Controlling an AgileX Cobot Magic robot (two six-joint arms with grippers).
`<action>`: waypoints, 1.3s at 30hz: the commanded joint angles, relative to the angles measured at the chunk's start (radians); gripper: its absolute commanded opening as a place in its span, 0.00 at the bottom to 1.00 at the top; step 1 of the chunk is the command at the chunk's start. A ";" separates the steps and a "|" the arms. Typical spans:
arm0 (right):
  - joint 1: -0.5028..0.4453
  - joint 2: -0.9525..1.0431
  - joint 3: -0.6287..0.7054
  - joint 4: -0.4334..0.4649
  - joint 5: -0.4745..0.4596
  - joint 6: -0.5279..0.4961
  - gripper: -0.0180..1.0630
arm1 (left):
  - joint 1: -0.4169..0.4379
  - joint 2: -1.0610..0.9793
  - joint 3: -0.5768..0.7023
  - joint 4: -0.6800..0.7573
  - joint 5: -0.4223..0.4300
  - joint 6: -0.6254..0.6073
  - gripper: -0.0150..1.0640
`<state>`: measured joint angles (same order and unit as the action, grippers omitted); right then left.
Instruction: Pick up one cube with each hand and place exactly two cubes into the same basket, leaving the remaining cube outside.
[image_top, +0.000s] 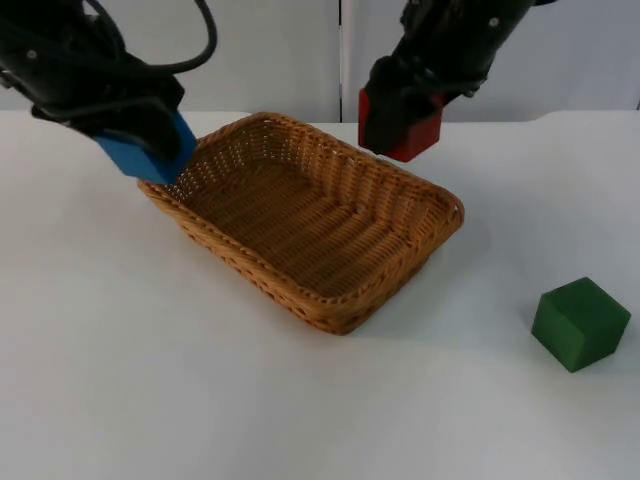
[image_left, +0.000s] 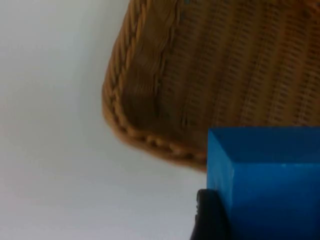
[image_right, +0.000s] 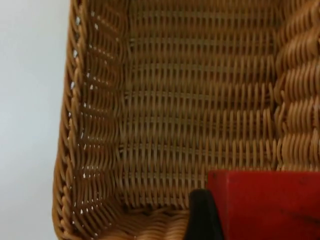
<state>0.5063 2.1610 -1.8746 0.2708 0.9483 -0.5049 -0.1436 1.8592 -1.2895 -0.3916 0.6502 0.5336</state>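
I carry the blue cube (image_top: 148, 152) clenched in my left gripper (image_top: 140, 140), hanging just outside the wicker basket (image_top: 330, 300) at its left corner, so that a short move inward will bring it over the weave. My right gripper (image_top: 405, 125) grips the red cube (image_top: 403, 128) above the basket's far rim, and from that wrist the woven floor (image_right: 200, 115) lies straight beneath it, so I judge this one nearly ready to be let go. The basket sits askew near the table's (image_top: 200, 400) middle, with no cube in it yet. The green cube (image_top: 580, 322) rests alone toward the table's right edge, well apart from the basket, the one meant to remain outside. My fingers are largely covered by the cubes and my own arms; one dark fingertip (image_left: 210, 217) shows beside the blue cube, and I cannot tell how high either cube hangs above the wicker.
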 joint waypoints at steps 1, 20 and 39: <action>0.005 -0.014 0.002 0.003 -0.019 0.004 0.02 | -0.011 0.022 -0.039 -0.035 -0.001 0.015 0.01; 0.007 0.076 0.002 0.068 -0.145 0.012 0.02 | -0.054 0.235 -0.233 -0.203 -0.009 0.180 0.01; 0.007 0.217 0.002 0.185 -0.243 -0.049 0.02 | -0.054 0.336 -0.233 -0.203 -0.114 0.212 0.01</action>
<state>0.5063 2.3781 -1.8746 0.4456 0.7242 -0.5445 -0.1943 2.1930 -1.5172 -0.5778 0.5491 0.7397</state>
